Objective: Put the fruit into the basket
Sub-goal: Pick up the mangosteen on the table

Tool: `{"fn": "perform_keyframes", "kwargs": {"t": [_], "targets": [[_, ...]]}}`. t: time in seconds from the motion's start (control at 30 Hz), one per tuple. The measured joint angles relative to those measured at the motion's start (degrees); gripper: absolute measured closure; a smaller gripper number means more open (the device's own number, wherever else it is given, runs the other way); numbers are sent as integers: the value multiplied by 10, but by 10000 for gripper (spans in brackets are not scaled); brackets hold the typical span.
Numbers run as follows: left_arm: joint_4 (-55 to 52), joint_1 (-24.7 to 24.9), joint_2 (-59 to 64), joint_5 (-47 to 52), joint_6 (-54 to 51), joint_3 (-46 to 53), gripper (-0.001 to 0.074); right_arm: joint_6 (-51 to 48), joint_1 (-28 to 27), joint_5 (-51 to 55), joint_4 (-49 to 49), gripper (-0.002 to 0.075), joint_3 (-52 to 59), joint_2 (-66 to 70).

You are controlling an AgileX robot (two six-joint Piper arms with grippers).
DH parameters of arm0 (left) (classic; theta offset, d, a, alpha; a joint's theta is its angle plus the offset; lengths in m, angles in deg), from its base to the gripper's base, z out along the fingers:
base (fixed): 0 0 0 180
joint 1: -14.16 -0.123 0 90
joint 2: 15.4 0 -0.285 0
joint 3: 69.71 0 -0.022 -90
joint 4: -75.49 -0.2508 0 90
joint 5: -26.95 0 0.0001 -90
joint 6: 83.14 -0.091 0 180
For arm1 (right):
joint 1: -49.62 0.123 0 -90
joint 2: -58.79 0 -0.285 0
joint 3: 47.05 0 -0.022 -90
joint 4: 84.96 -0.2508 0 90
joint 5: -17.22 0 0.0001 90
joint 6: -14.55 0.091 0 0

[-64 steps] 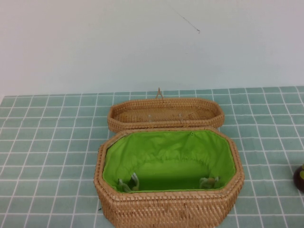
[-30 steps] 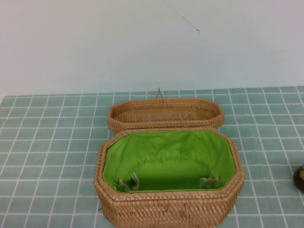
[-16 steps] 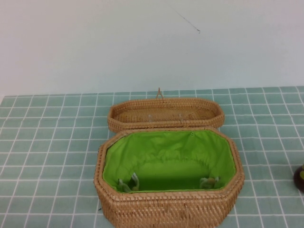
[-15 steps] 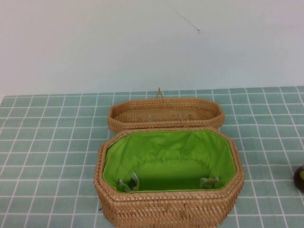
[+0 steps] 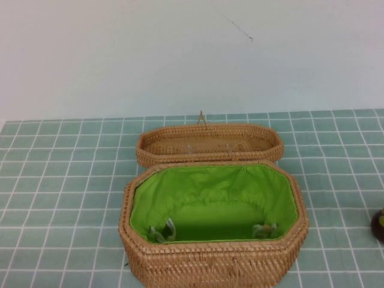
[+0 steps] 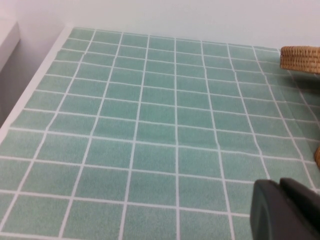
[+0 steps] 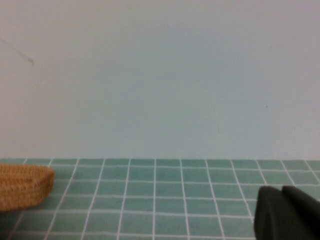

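On the tiled worktop [image 5: 66,180], one basket [image 5: 213,264] and one fruit [image 5: 378,224] are sitting unmoved, left gripper [image 6: 287,210] and right gripper [image 7: 285,212] closed alongside.

Basket [image 5: 213,264]: large tan woven rattan, elongated octagonal, stood open in the lower centre of the high view on the table [image 5: 60,180], its near wall reaching the bottom edge.
Lining [image 5: 210,198]: bright green fabric covered the inside walls and floor; small pale ties [image 5: 162,231] hung at the near inner wall, left and right.
Lid [image 5: 209,144]: shallow woven tray of matching shape, lay open, hollow side up, directly behind the basket and touching its far rim.
Fruit [image 5: 379,224]: small, round, dark maroon-brown, sat on the table at the right edge of the high view, cut by the frame, well apart from the basket.
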Motion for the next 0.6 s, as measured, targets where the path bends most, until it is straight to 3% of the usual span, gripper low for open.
{"fn": "perform_keyframes", "kwargs": {"t": [0.27, 0.47, 0.6], "targets": [[0, 0, 0, 0, 0, 0, 735, 6, 41, -27, 141, 728, 30, 0], [0, 0, 0, 0, 0, 0, 735, 134, 41, -40, 154, 728, 30, 51], [0, 0, 0, 0, 0, 0, 735, 212, 41, -112, 231, 728, 30, 128]]}}
